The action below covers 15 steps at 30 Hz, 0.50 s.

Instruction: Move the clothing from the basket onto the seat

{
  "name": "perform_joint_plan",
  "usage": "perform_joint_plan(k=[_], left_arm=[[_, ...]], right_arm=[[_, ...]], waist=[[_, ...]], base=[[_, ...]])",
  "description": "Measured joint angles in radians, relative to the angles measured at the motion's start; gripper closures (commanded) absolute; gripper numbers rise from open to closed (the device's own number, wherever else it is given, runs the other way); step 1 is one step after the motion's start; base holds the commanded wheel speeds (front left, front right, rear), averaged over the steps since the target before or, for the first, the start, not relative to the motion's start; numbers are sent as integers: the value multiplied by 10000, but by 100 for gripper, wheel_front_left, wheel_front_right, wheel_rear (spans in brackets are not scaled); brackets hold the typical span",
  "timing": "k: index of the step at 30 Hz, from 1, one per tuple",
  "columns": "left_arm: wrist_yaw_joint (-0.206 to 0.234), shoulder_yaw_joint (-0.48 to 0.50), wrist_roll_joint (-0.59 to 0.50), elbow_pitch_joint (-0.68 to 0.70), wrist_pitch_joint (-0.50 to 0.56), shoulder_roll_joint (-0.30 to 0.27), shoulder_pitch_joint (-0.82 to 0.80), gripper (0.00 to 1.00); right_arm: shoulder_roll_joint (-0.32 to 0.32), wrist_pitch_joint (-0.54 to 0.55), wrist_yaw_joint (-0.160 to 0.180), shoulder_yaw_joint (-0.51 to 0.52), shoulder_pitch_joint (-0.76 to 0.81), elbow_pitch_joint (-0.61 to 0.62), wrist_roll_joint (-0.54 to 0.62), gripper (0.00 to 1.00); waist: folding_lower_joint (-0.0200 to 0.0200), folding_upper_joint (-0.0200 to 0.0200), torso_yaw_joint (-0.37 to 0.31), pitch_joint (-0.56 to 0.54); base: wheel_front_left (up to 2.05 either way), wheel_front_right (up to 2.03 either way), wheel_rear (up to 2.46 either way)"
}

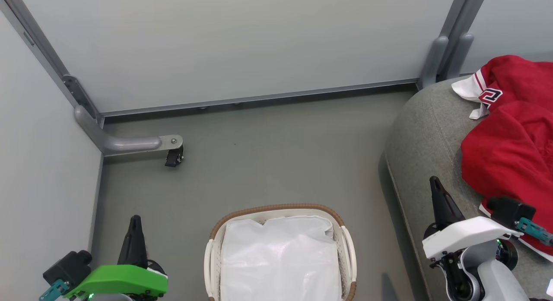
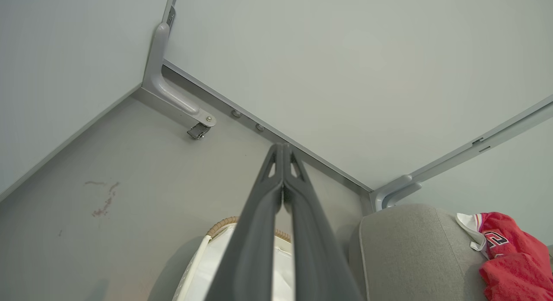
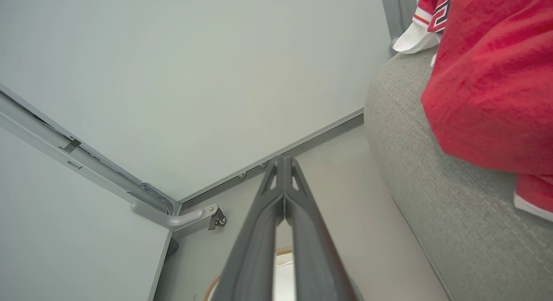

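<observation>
- Across the top of the head view, from 10 to 1 o'clock, pale grey wall panels (image 1: 233, 46) stand in grey metal frames and meet in a corner at 10 o'clock.
- Below them, the grey floor (image 1: 276, 154) spreads through the middle of the view.
- At 3 o'clock, the seat (image 1: 423, 137), a grey fabric cushion with a rounded edge and a stitched seam, runs down the right side.
- On the seat, at 2 to 4 o'clock, lies the clothing (image 1: 514, 145): crumpled red fabric with white trim, with a black, white-outlined numeral showing at its upper edge. It is well apart from the basket.
- At 6 o'clock, the basket (image 1: 276, 207) stands on the floor, white with a brown woven rim, between the two arms.
- Inside it, a white liner (image 1: 278, 258) covers the bottom.
- At 4 o'clock, the right gripper (image 1: 433, 182) hangs over the seat's near edge, just beside the clothing; its jaws are clenched tip to tip on nothing.
- At 7 o'clock, the left gripper (image 1: 135, 219) hangs over the floor to the left of the basket, jaws likewise clenched together with nothing between them.
- At 9 o'clock, a small black caster (image 1: 174, 156) hangs under a grey bracket foot of the frame.
</observation>
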State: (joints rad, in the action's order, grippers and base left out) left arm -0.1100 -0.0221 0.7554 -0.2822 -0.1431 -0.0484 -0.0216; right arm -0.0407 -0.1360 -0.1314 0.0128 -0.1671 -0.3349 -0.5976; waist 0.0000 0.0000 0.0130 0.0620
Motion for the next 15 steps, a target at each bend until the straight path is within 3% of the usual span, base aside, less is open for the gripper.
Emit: perform_joint_plan(k=[15], left_arm=[[-42, 255, 1877, 84, 531, -19, -162, 100]], right_arm=[[-8, 541, 0, 215, 131, 190, -2209, 100]], waist=[[0, 0, -20, -91]], base=[[0, 0, 0]])
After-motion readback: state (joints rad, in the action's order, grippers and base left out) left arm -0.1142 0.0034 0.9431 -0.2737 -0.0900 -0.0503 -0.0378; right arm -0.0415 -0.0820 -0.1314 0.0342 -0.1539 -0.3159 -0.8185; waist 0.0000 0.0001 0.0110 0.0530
